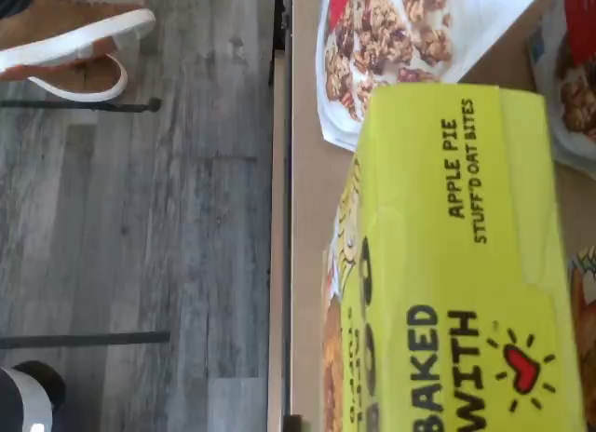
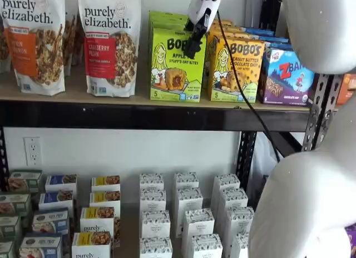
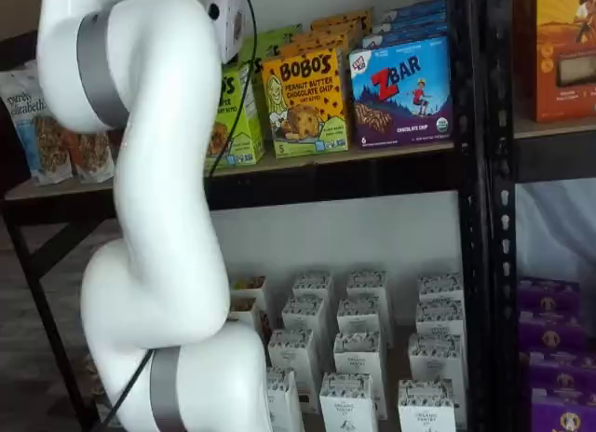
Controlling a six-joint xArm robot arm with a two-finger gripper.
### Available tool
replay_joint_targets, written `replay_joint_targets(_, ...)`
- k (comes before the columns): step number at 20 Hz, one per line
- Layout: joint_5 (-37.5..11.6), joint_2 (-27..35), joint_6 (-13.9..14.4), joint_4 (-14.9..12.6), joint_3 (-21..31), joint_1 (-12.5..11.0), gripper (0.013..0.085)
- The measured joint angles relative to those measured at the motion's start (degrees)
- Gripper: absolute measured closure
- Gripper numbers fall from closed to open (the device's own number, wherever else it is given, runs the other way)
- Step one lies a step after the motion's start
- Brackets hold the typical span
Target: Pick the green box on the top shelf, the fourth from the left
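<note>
The lime-green Bobo's Apple Pie box (image 2: 173, 69) stands upright on the top shelf (image 2: 139, 114), between a granola bag and the yellow-orange Bobo's box (image 2: 236, 69). My gripper (image 2: 191, 48) hangs from above with its black fingers in front of the green box's upper right corner. The fingers show as one dark shape, so no gap can be judged. In a shelf view the arm hides most of the green box (image 3: 240, 120), and only the gripper's white body shows. The wrist view looks down on the green box's top (image 1: 456, 264), close up.
Purely Elizabeth granola bags (image 2: 110, 44) stand left of the green box, and one shows in the wrist view (image 1: 391, 41). A blue ZBar box (image 2: 286, 74) stands further right. A black upright (image 2: 320, 108) is at the shelf's right end. Small white cartons (image 2: 186, 219) fill the lower shelf.
</note>
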Motion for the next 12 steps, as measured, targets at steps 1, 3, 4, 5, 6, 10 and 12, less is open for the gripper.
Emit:
replay_joint_targets(1, -0.05, -0.03, 0.01, -0.04, 0.02, 0.02, 0.037)
replay_joint_targets(3, -0.12, -0.07, 0.04, -0.1, 0.05, 0.04, 0.037)
replay_joint_targets(4, -0.14, -0.08, 0.05, -0.12, 0.05, 0.05, 0.037)
replay_joint_targets(5, -0.23, -0.12, 0.07, -0.17, 0.09, 0.08, 0.037)
replay_joint_targets(6, -0.37, -0.18, 0.1, -0.23, 0.16, 0.12, 0.037)
replay_joint_targets(10, -0.59, -0.29, 0.17, -0.29, 0.27, 0.19, 0.037)
replay_joint_targets(12, -0.67, -0.35, 0.18, -0.24, 0.38, 0.22, 0.041)
